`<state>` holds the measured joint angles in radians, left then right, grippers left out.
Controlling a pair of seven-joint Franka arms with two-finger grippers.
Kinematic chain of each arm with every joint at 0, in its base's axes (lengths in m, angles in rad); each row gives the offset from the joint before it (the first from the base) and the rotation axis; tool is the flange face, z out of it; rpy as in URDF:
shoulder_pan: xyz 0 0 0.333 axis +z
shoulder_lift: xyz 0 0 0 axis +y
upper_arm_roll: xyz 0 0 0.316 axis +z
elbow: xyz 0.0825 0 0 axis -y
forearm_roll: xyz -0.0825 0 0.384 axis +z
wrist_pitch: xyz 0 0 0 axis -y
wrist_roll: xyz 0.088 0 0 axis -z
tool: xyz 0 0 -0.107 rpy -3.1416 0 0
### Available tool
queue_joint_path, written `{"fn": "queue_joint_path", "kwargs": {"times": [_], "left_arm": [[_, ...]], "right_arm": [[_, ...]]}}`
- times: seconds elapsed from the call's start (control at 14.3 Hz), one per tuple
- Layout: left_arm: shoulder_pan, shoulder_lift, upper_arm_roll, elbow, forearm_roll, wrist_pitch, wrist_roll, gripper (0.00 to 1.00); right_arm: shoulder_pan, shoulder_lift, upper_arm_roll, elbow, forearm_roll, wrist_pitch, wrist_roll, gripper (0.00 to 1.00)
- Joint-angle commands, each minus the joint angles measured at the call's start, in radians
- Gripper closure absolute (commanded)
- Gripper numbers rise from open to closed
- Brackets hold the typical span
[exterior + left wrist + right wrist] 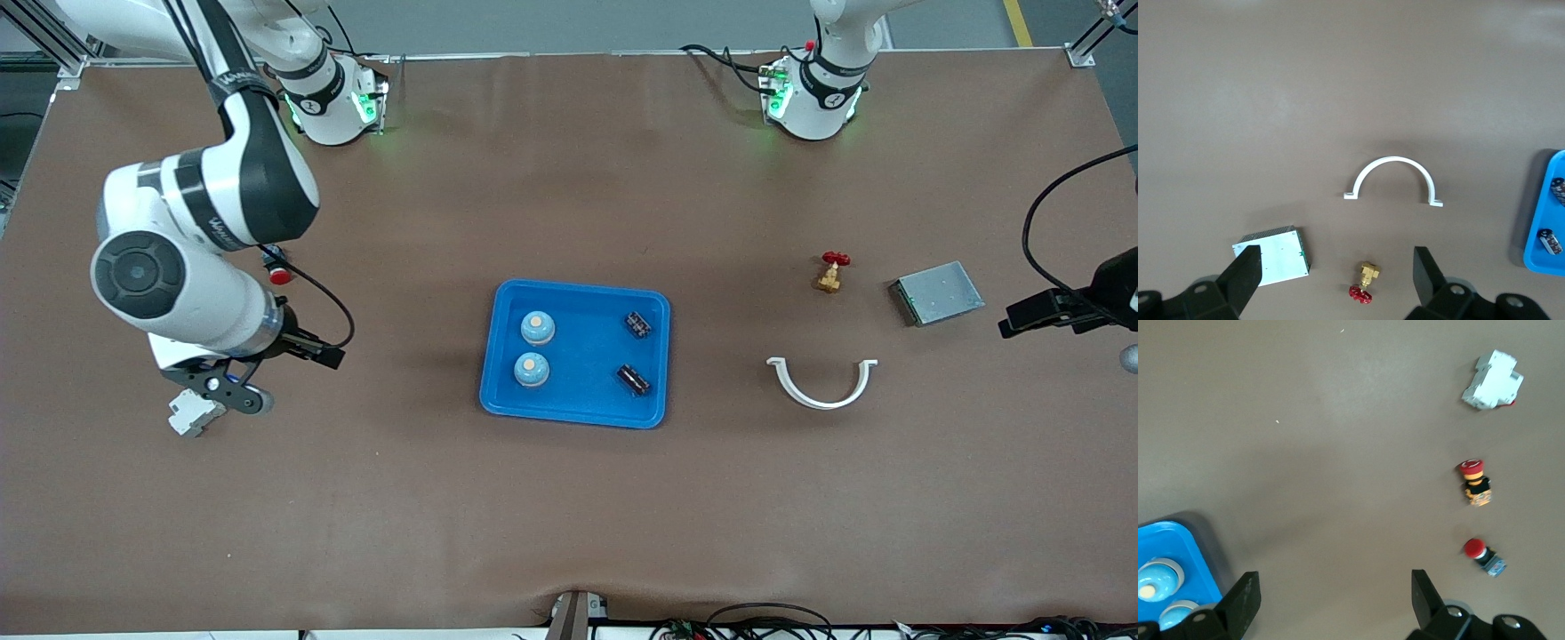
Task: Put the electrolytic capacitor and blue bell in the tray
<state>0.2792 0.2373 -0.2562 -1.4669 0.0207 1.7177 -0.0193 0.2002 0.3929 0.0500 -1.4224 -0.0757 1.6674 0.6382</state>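
The bright-blue tray (582,356) lies in the middle of the table. In it stand two blue bells (538,328) (531,370), and two dark electrolytic capacitors (637,324) (633,380) lie toward the left arm's end. My right gripper (1335,600) is open with nothing in it, over bare table, with the tray's corner (1178,547) and bells (1155,577) at the edge of its view. In the front view it (222,388) hangs beside a white block. My left gripper (1336,280) is open with nothing in it, up over the valve and the grey box.
A white curved clamp (822,382), a brass valve with a red handle (832,271) and a grey metal box (938,293) lie toward the left arm's end. A white breaker block (194,413) and two red push buttons (1475,483) (1481,555) lie toward the right arm's end.
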Motion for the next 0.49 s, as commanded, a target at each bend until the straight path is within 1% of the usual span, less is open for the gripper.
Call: {"fn": "queue_joint_path", "kwargs": {"times": [0.0, 0.07, 0.14, 0.28, 0.42], "left_arm": [[-0.234, -0.01, 0.269, 0.011, -0.02, -0.047, -0.001, 0.0], [-0.329, -0.018, 0.373, -0.003, -0.05, -0.047, 0.004, 0.0], [-0.371, -0.023, 0.414, -0.015, -0.068, -0.035, 0.004, 0.0], [-0.379, -0.029, 0.407, -0.029, -0.07, -0.03, -0.008, 0.0], [-0.368, -0.036, 0.35, -0.056, -0.068, -0.004, -0.031, 0.0]], "right_arm": [[-0.067, -0.08, 0.016, -0.036, 0.01, -0.018, -0.113, 0.0], [-0.088, -0.097, 0.016, -0.036, 0.01, -0.023, -0.159, 0.0], [-0.112, -0.112, 0.016, -0.036, 0.01, -0.025, -0.196, 0.0], [-0.142, -0.147, 0.016, -0.036, 0.01, -0.046, -0.247, 0.0], [-0.183, -0.183, 0.016, -0.038, 0.01, -0.087, -0.311, 0.0]]}}
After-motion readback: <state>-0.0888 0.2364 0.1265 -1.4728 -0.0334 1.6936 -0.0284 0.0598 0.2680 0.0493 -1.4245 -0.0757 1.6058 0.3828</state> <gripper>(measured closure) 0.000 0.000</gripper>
